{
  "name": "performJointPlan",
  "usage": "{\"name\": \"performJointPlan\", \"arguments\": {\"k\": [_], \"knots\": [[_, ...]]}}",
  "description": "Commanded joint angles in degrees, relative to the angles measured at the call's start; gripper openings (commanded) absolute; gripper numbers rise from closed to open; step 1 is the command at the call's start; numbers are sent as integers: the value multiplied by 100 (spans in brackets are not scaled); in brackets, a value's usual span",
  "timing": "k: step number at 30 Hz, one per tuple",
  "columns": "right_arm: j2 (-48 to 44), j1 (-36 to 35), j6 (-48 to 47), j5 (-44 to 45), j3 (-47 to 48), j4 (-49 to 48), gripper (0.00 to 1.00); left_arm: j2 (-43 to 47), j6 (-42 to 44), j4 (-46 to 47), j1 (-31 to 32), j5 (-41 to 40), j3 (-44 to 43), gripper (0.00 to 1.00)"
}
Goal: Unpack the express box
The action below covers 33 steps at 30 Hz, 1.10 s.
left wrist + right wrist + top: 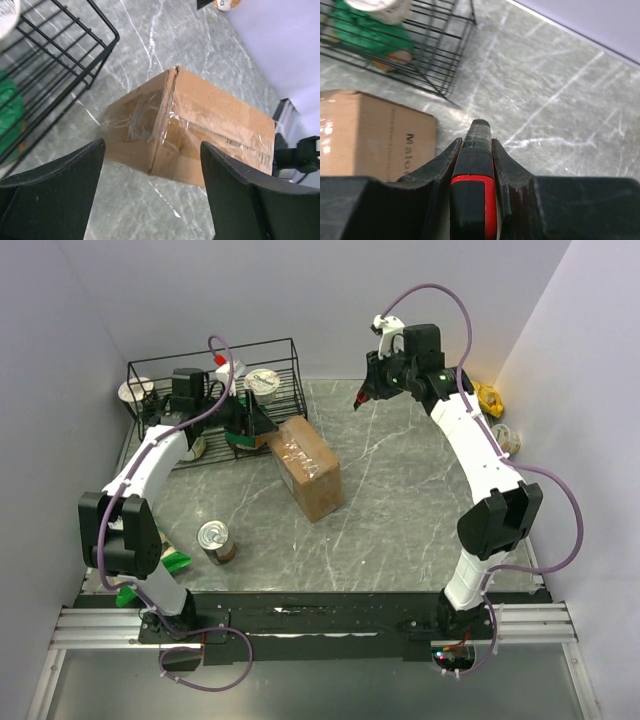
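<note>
- Box (308, 468): a brown cardboard carton lying on the grey marbled surface (400, 500), a little left of centre in the top view. It is set at a slant, with one short end pointing to the upper left.
- Its top flaps are shut, and wrinkled clear tape runs along the seam and over the end; the left wrist view shows this best (200, 125).
- In the right wrist view the box (370, 135) fills the left edge of the frame, with dark printed letters on its side.
- Left pincer (256, 430): it hovers just beside the upper-left end of the box, in front of the wire basket (215, 390). In its own view the left pincer (152, 146) is spread wide with nothing in it, and the box shows between its two black fingers (55, 195) without touching them.
- Right pincer (365, 395): it is held up in the upper middle of the top view, apart from the box.
- In the right wrist view the right pincer (476, 141) is closed tight on a black and red tool (472, 195), whose tip points out over the bare surface.
- Basket: black wire, in the upper left of the top view, touching or nearly touching the box's corner. It holds a white-lidded tub (262, 382) and something green (7, 115).
- A tin can (215, 540) stands upright in the lower left, well apart from the box, with a green packet (172, 562) just beside it.
- A yellow item (487, 396) and a small cup (506, 438) lie at the right edge.
</note>
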State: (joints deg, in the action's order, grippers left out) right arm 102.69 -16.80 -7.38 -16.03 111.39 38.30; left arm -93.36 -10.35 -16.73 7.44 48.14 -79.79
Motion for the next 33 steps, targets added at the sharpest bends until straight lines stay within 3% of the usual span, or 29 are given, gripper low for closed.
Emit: {"name": "performJointPlan", "arguments": {"k": [1, 4, 9, 13, 20, 26, 30, 33], "knots": [[-610, -87, 25, -278, 260, -25, 0, -24, -398, 494, -15, 633, 51, 81], [-672, -104, 35, -286, 199, 10, 0, -129, -477, 688, -6, 1047, 174, 78], [-698, -105, -18, -330, 260, 37, 0, -209, -82, 215, 3, 1066, 227, 76], [-698, -104, 34, -365, 278, 28, 0, -182, -195, 399, 64, 987, 455, 75], [-602, -122, 8, -471, 566, 212, 0, 98, -63, -94, 652, 126, 569, 77], [-233, -157, 131, -700, 1226, 371, 0, 511, -90, -296, 627, -112, 912, 79], [-416, -315, -236, -1033, 1078, 108, 0, 644, -99, -357, 548, -129, 1027, 81], [-487, -491, -142, -192, 1147, 413, 0, 653, -204, -208, 399, 11, 1053, 80]]}}
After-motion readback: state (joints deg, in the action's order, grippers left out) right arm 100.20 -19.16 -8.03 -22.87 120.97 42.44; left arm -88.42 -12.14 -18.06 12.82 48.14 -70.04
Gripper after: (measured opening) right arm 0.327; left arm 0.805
